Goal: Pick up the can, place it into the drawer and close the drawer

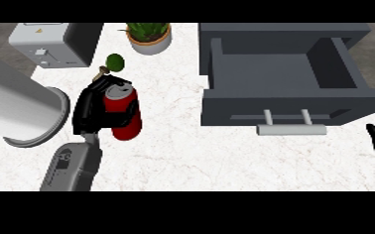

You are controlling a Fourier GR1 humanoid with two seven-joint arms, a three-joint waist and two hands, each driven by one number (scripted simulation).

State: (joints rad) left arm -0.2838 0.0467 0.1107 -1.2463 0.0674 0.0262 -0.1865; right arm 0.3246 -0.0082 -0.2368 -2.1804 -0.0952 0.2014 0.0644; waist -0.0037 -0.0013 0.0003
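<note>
The left hand (89,111) curls round the can (119,103); the pick-up seems to be the step in hand. Next comes a carry to the open drawer (271,74) at two o'clock; the right hand (371,131) is a sliver at the edge, state I cannot tell.

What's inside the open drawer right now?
The drawer shows only its bare grey floor; nothing lies in it. The strip just behind its front panel is hidden. The can is outside it, the left hand curled round it.
</note>
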